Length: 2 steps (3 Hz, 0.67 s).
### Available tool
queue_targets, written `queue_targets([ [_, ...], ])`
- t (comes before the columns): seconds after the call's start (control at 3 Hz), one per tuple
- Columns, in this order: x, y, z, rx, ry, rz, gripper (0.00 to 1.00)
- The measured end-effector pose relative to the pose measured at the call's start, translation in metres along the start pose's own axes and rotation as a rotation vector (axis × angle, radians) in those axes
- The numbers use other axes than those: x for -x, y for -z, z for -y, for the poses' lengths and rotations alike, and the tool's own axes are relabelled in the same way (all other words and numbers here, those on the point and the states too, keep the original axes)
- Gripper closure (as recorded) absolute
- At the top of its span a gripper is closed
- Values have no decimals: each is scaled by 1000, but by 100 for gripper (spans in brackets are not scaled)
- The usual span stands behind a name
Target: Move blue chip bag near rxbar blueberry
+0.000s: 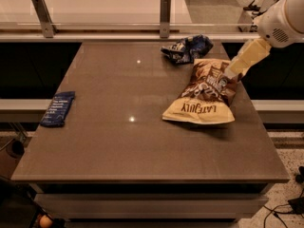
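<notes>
The end effector comes in from the upper right on a white arm. Its pale yellow tip slants down and to the left over the far right corner of a tan-and-brown chip bag. Whether the tip is in contact with that bag cannot be told. Whether the end effector is spread or pressed together cannot be told either, and it carries nothing that can be seen.

The tan-and-brown chip bag lies flat on the right half of the table. Its lower band reads "LATE JULY" in brown letters, upside down from this view.

The blue chip bag lies crumpled near the table's far edge, just beyond the tan bag. Its white markings are not legible.

The rxbar blueberry lies flat at the left edge, well apart from both bags, its white lines of text too small to read.
</notes>
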<state>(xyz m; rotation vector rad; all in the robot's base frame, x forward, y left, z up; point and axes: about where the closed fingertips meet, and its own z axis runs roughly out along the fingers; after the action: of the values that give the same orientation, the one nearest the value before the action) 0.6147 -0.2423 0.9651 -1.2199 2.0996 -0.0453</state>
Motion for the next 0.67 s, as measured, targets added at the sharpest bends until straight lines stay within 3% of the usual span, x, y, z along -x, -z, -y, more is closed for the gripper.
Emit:
queue_targets([
  [0.33,29,-38,24,-56,-40,120,0],
  [0.67,56,-65,41,-75,-57,196,0],
])
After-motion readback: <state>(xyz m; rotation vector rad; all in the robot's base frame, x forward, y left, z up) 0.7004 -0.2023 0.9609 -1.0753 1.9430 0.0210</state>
